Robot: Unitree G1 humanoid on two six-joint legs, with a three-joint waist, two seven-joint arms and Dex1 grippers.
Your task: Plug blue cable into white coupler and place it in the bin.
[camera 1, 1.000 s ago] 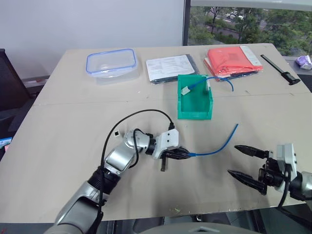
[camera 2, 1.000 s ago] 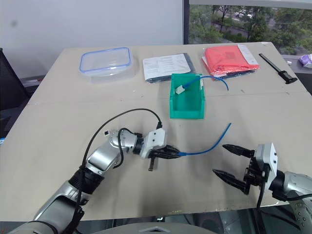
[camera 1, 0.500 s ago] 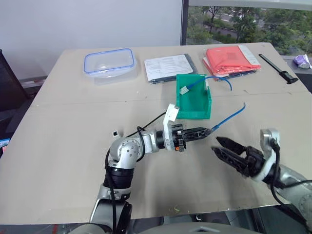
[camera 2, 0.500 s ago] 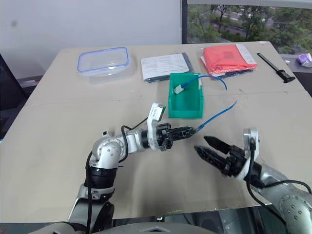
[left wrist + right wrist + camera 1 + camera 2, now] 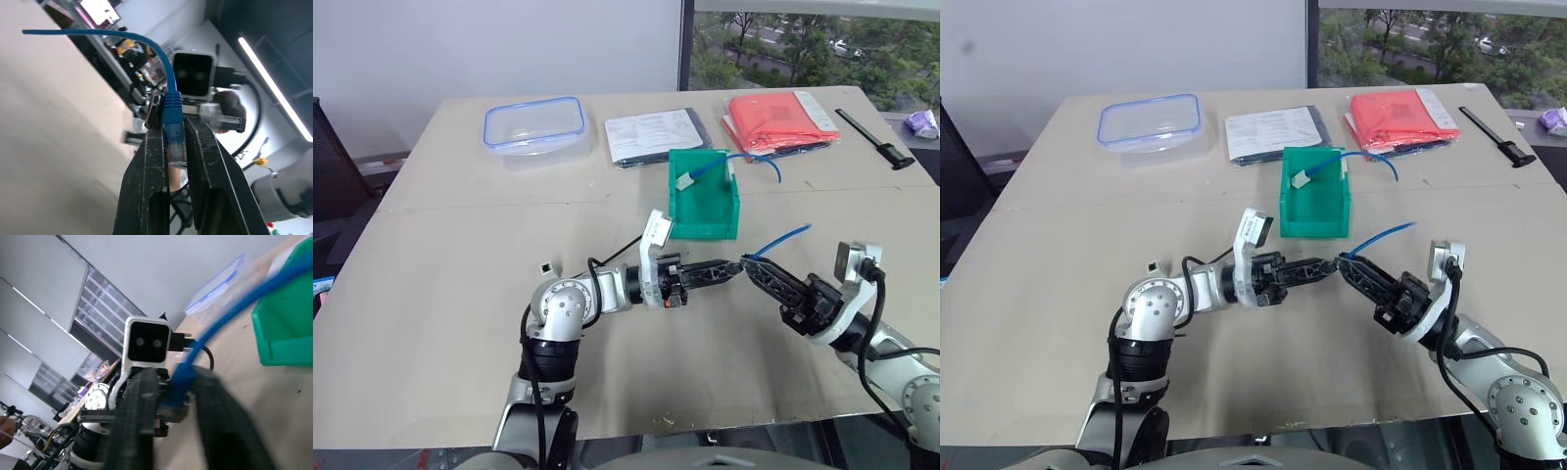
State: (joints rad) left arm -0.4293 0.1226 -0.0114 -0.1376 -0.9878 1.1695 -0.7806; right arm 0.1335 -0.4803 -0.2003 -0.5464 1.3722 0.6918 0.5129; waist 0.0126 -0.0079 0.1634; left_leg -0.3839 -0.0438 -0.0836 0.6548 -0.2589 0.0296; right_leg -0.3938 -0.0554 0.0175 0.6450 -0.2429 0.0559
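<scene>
Blue cable (image 5: 172, 105) plug pinched in left end effector (image 5: 175, 147); right end effector (image 5: 751, 269) apparently clamps it too.

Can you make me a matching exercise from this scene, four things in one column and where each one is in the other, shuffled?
Things:
1. blue cable
2. bin
3. white coupler
4. clear container

Places:
A. far left of the table
B. on the table beside the left arm's elbow
C. held up between the two grippers
D. mid-table, in front of the papers

Pairs: 1-C, 2-D, 3-B, 4-A
</scene>
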